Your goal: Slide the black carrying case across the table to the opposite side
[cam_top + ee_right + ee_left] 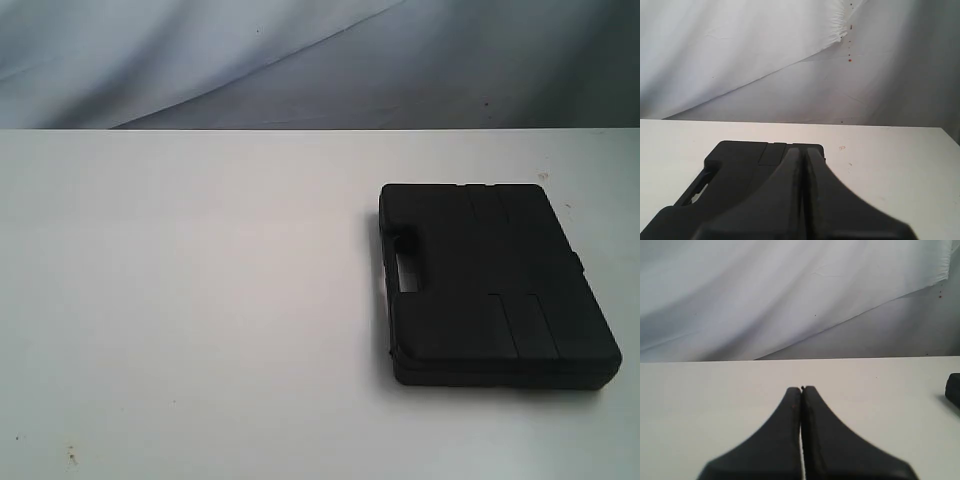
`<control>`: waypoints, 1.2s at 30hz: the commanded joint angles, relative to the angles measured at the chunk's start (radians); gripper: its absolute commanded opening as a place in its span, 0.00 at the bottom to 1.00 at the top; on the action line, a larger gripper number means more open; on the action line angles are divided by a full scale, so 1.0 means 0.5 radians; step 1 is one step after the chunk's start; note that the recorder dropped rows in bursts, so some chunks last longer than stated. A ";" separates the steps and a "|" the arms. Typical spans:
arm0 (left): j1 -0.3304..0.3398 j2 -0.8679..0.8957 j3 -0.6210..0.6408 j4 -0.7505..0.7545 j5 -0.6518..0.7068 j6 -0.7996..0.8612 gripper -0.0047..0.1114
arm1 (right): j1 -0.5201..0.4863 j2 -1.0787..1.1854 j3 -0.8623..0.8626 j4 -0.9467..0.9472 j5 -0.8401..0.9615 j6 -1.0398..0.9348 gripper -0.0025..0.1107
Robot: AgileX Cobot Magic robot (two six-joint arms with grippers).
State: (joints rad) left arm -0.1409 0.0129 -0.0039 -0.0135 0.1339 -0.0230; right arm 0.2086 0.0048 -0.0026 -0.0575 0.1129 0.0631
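Note:
The black carrying case [492,282] lies flat on the right part of the white table [190,300], its handle cut-out [407,272] facing the table's middle. Neither arm shows in the exterior view. In the right wrist view my right gripper [803,150] is shut, its fingers pressed together with nothing between them, above the case [735,180]. In the left wrist view my left gripper [801,389] is also shut and empty over bare table [715,400], with only a corner of the case [954,389] at the frame's edge.
A wrinkled white cloth backdrop [300,60] hangs behind the table's far edge. Small specks mark the tabletop near the front left [70,455]. The table's right edge runs well away from the case.

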 commanded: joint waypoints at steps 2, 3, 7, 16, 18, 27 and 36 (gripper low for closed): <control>0.004 -0.011 0.008 0.001 -0.005 -0.004 0.04 | 0.002 -0.010 0.005 -0.019 0.006 -0.010 0.02; 0.004 -0.011 0.008 0.001 -0.005 -0.004 0.04 | 0.002 -0.010 0.005 -0.019 0.006 -0.010 0.02; 0.004 -0.011 0.008 0.001 -0.005 -0.004 0.04 | 0.002 -0.010 0.005 -0.019 0.000 -0.011 0.02; 0.004 -0.011 0.008 0.001 -0.005 -0.004 0.04 | 0.002 -0.010 0.005 0.005 -0.215 -0.011 0.02; 0.004 -0.011 0.008 0.001 -0.005 -0.004 0.04 | 0.002 -0.010 0.005 0.013 -0.272 -0.011 0.02; 0.004 -0.011 0.008 0.001 -0.005 -0.004 0.04 | 0.002 -0.010 0.005 0.354 -0.318 -0.005 0.02; 0.004 -0.011 0.008 0.001 -0.005 -0.004 0.04 | 0.002 -0.010 0.005 0.678 -0.363 0.058 0.02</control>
State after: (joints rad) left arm -0.1409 0.0129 -0.0039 -0.0135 0.1339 -0.0230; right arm 0.2086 0.0027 -0.0026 0.2612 -0.0514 0.0706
